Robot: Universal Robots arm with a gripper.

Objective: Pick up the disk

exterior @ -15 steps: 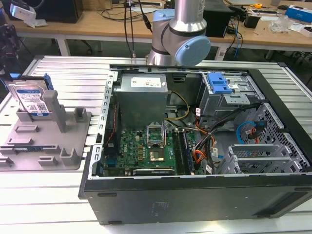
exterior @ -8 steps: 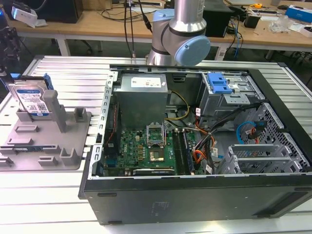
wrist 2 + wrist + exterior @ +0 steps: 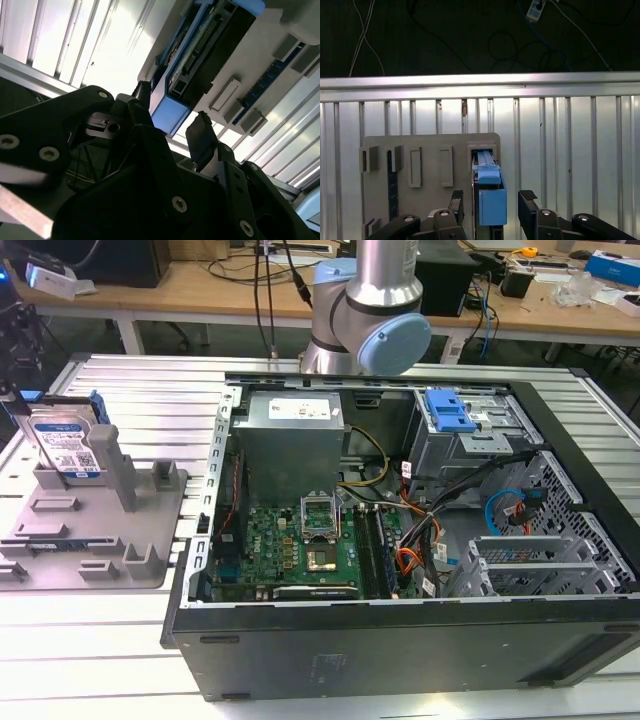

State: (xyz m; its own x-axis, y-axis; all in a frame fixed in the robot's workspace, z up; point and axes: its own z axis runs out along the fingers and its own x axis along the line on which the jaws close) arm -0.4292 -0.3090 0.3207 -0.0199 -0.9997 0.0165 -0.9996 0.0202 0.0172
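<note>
Disk: silver metal, blue-&-white barcode label, blue side rails. Holder plain grey. Table silver-white w/ ribbed stripes. PC case black; motherboard green; caddy blue. End effector black. Arm's joint cap pale blue.

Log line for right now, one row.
phase: pre-grasp | gripper: open, straddling disk, gap each side | disk: upright in grey holder | lifted: no
</note>
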